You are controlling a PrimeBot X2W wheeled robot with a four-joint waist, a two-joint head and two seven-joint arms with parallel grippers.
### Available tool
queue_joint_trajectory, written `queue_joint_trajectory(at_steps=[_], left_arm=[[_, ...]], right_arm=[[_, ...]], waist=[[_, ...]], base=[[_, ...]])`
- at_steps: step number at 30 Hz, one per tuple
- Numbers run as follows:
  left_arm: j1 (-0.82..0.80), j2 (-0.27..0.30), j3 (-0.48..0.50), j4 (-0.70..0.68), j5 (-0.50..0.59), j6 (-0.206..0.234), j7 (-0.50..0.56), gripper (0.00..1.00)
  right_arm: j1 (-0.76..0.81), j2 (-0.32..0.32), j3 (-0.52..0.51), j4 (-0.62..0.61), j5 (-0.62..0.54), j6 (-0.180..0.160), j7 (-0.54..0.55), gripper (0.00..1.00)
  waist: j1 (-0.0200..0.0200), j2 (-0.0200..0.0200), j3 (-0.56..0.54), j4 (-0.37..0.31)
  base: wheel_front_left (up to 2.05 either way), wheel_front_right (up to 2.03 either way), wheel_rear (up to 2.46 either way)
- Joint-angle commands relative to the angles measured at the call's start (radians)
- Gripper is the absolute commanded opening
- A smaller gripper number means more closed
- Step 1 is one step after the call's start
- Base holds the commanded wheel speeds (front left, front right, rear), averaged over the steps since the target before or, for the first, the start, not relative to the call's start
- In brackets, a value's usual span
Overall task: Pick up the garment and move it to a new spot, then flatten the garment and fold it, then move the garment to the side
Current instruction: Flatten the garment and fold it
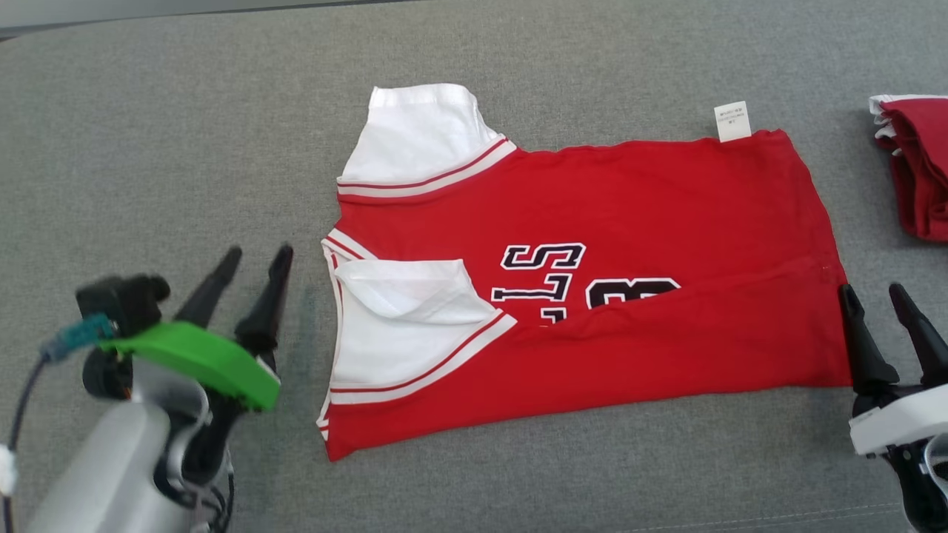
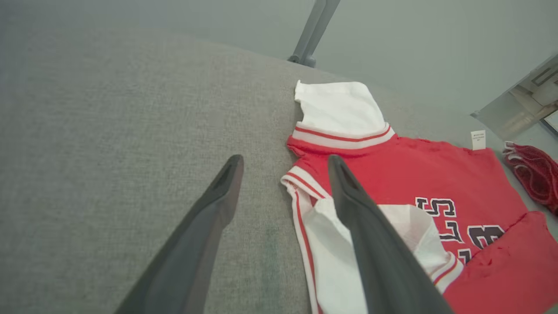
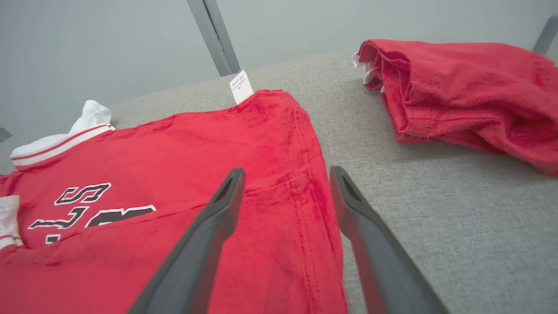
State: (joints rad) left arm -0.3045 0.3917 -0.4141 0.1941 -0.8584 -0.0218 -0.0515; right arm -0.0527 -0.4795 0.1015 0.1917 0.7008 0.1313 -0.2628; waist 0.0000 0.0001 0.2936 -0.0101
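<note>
A red jersey [image 1: 629,207] with white sleeves and black lettering lies flat on the grey surface, its near long edge folded up over the print [image 1: 666,340]. The near sleeve [image 1: 400,333] lies folded onto the body. My left gripper [image 1: 255,259] is open, empty, just left of the collar end [image 2: 305,183]. My right gripper [image 1: 878,296] is open at the hem's near right corner; in the right wrist view the hem edge [image 3: 305,209] lies between its fingers [image 3: 218,218], which hold nothing. A white tag [image 1: 732,121] sticks out at the far edge.
A second bunched red garment [image 1: 918,163] lies at the far right, close to the jersey's hem [image 3: 471,91]. The grey fabric surface [image 1: 148,148] stretches open to the left. A grey metal post [image 2: 311,30] stands beyond the far edge.
</note>
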Motion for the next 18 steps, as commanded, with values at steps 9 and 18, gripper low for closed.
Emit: queue_joint_trajectory(at_steps=[9, 18], left_arm=[[-0.473, 0.056, -0.013, 0.122, -0.055, -0.050, 0.334, 1.00], [-0.777, 0.069, -0.111, 0.341, -0.049, -0.094, 0.616, 1.00]], right_arm=[[-0.154, -0.017, 0.076, -0.020, -0.022, -0.001, -0.003, 1.00], [-0.260, -0.014, 0.136, -0.019, -0.027, -0.001, -0.003, 1.00]], waist=[[0.0000, -0.0001, 0.132, -0.044], [0.0000, -0.0001, 0.215, -0.114]], base=[[0.00, 0.00, 0.00], [0.00, 0.00, 0.00]])
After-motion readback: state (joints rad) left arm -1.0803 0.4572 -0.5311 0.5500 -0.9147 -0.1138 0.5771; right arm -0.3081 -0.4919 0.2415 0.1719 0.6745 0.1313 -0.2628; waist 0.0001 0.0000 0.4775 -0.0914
